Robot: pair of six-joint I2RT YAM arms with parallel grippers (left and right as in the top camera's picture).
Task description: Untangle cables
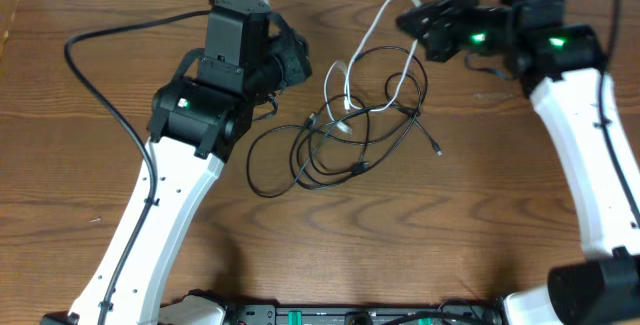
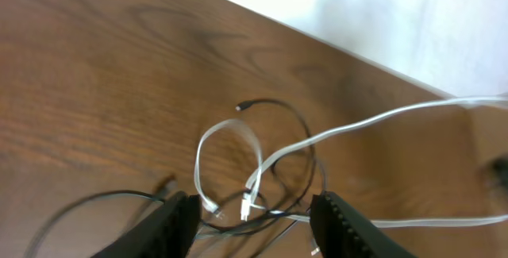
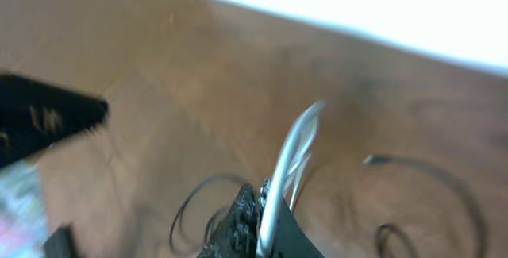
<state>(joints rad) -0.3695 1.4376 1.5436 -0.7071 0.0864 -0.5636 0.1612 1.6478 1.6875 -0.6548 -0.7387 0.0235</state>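
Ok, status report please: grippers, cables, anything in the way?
Left gripper open, empty. Right gripper shut on white cable. Black cables tangled with it, in the way.

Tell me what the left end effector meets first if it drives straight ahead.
Probably the thin white cable: its loop and plug ends lie directly ahead of the open left end effector, among the thin black cables. Depth is unclear.

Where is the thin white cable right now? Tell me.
In the overhead view, the thin white cable runs from the shut right tool, near the far edge, down into the tangle of thin black cables at mid-table.
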